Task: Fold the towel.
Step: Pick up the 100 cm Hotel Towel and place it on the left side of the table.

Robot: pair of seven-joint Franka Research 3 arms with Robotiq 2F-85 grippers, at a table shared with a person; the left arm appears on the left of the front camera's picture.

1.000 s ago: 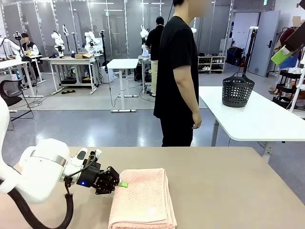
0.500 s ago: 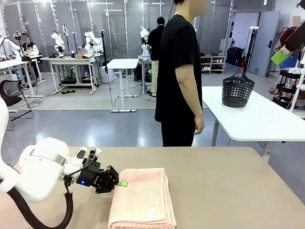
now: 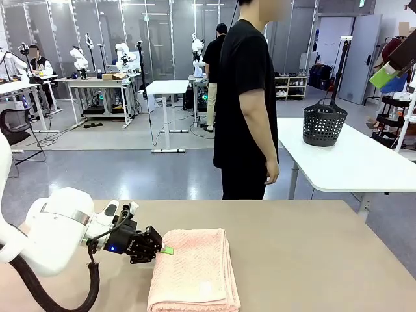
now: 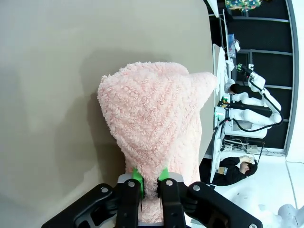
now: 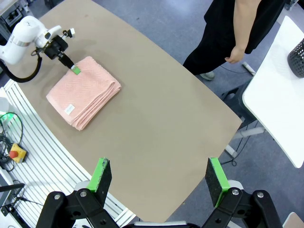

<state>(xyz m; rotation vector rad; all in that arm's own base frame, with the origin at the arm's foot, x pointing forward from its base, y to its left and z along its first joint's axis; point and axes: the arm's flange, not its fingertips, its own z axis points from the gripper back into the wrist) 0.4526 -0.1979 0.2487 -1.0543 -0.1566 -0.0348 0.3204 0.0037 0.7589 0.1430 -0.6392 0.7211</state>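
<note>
The towel (image 3: 195, 273) is salmon pink and lies folded in a thick rectangle near the front of the tan table (image 3: 305, 253), with a small white label on top. My left gripper (image 3: 166, 250) reaches in low from the left and is shut on the towel's left edge. In the left wrist view the green pads (image 4: 137, 176) pinch the terry cloth of the towel (image 4: 156, 123), which bunches up just beyond them. My right gripper (image 5: 158, 178) hangs high above the table, open and holding nothing. From there the towel (image 5: 83, 92) and the left gripper (image 5: 73, 69) lie far below.
A person in black (image 3: 244, 104) stands at the table's far edge, side-on, with a hand (image 5: 232, 56) hanging loose. Behind on the right is a white table (image 3: 351, 162) with a black basket (image 3: 324, 122). The tan table has bare surface right of the towel.
The person has shifted slightly to the right. My left gripper and the towel have stayed where they were.
</note>
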